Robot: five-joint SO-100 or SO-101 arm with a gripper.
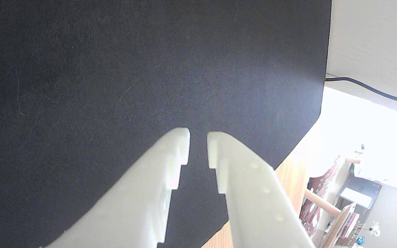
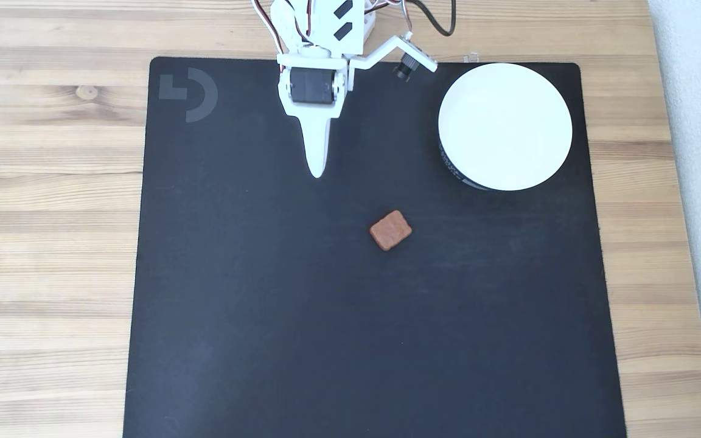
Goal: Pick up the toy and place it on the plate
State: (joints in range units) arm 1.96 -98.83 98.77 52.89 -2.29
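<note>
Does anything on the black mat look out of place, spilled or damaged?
Nothing stands out. In the fixed view the toy lies whole on the black mat, turned a little askew to its edges, apart from the empty white plate. The gripper is above the mat, holding nothing.

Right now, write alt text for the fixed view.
A white robot gripper hangs over a black mat on a wooden table, holding nothing. A small reddish-brown toy block lies mid-mat, with an empty white plate at the mat's upper right.
</note>
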